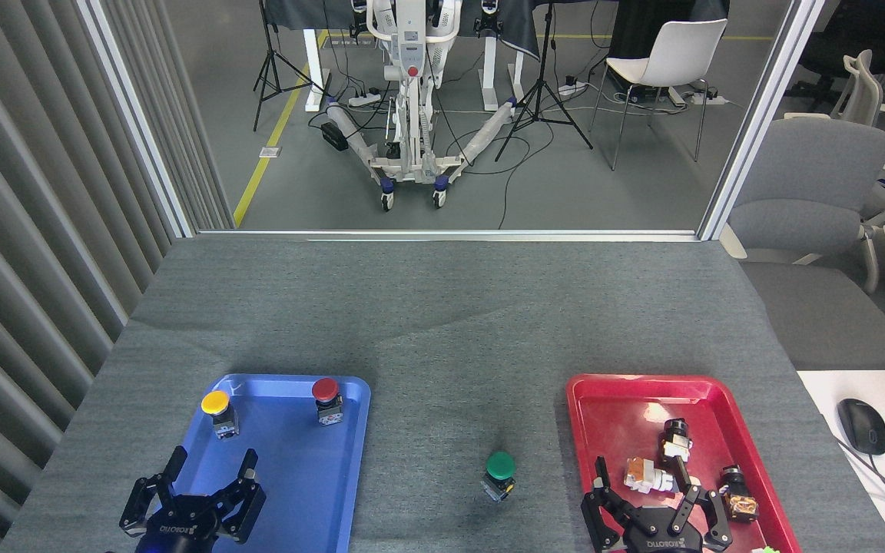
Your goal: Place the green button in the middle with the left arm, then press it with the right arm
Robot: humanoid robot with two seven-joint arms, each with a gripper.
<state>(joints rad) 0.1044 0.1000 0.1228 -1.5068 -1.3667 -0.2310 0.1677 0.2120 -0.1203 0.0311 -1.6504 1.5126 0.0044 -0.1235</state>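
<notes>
The green button (500,472) stands upright on the dark grey felt of the middle (450,399), between the two trays. My left gripper (208,476) hovers open and empty over the near left part of the blue tray (350,461), well left of the button. My right gripper (650,491) is open and empty too, low over the near end of the red tray (611,399), to the right of the button. Neither gripper touches the button.
On the blue tray stand a yellow button (217,409) and a red button (326,398). The red tray holds several small parts (661,461). A white desk with a mouse (862,425) lies to the right, beyond the table edge.
</notes>
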